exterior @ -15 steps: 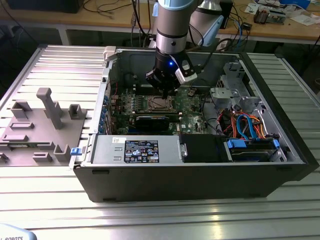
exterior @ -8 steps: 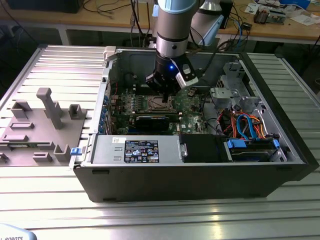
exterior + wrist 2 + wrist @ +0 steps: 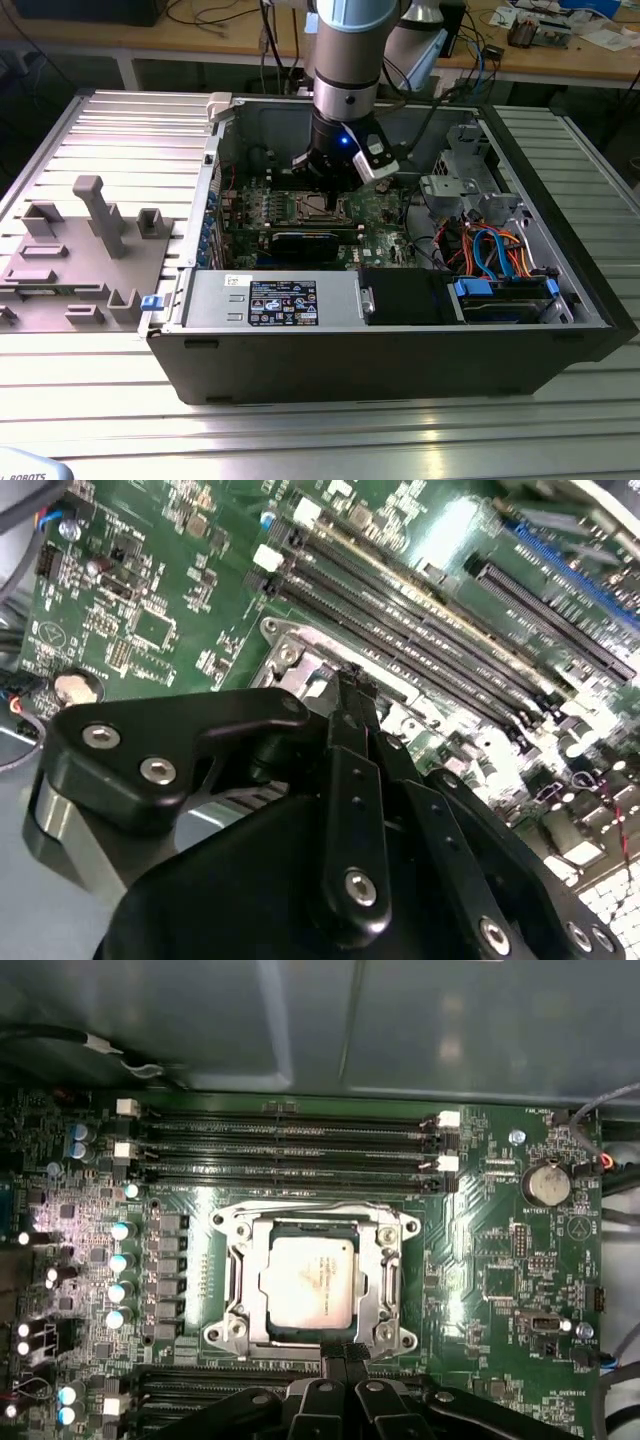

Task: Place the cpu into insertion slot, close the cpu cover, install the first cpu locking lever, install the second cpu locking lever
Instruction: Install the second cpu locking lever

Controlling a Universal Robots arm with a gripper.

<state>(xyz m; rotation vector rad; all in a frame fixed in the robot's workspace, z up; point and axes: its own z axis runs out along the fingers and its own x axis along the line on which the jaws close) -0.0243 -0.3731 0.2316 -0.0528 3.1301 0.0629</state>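
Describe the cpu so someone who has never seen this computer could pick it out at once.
Find the open computer case on the metal table, then the green circuit board on its floor. Near the board's middle, beside the long black memory slots, is a square silvery metal frame. The cpu is the flat, pale tan-silver square inside that frame, the only plain smooth plate among tiny parts.

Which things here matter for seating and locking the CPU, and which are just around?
Job:
cpu, in the socket
cpu cover, down around it
gripper, at the socket's edge

Just around:
memory slots
coin battery
drive cage
grey fixture tray
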